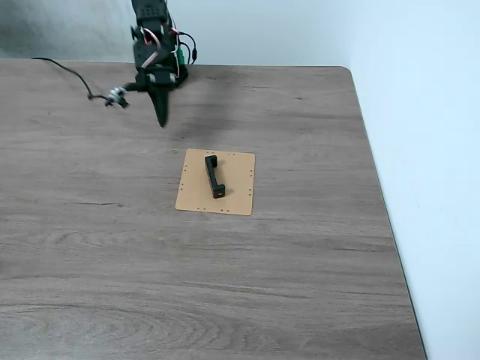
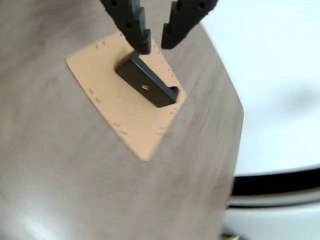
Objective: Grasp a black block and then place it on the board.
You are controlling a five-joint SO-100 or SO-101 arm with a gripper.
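The black block, a slim bar with raised stubby ends, lies flat on the board below the hand, which is released and empty; its long axis runs diagonally across the board in the wrist view, on the grey worktop.

In your wrist view the gripper fingers are cut off by the top edge and the table blurs
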